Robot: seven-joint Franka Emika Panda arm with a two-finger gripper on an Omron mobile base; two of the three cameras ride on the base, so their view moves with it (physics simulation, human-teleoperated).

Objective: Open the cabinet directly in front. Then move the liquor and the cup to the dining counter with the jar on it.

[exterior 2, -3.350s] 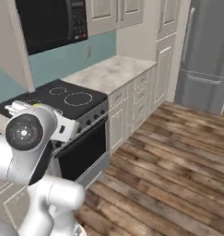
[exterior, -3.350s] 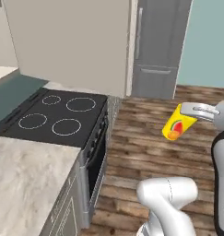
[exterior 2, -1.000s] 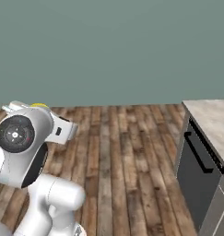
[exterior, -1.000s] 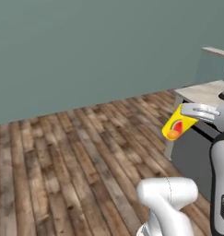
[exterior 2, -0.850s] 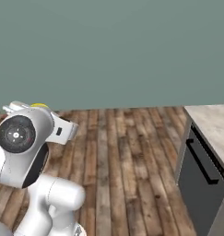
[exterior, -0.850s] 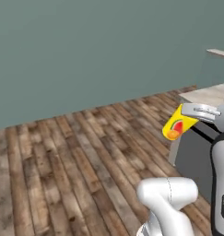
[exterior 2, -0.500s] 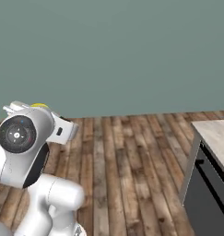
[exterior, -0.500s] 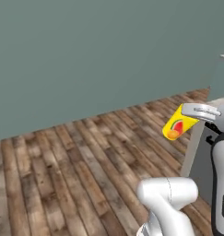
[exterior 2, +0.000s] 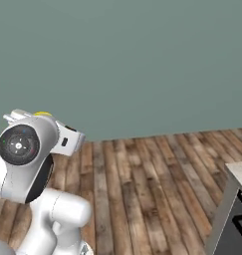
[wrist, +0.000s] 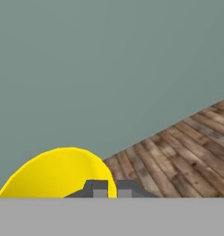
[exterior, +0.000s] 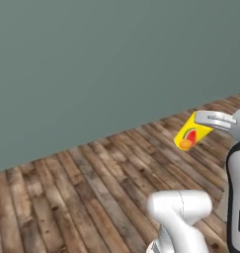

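The small yellow cup with a red-orange mark (exterior: 190, 134) was held tilted in the closed two-finger gripper (exterior: 204, 118), above the wooden plank floor (exterior: 92, 188). During transport, the grip was best kept firm and swings gentle.

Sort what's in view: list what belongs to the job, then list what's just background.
Job:
- cup, tilted, held off the floor in the shut end effector

Background:
- wood floor
- grey-green wall
- pale marbled counter corner with a dark appliance front below it
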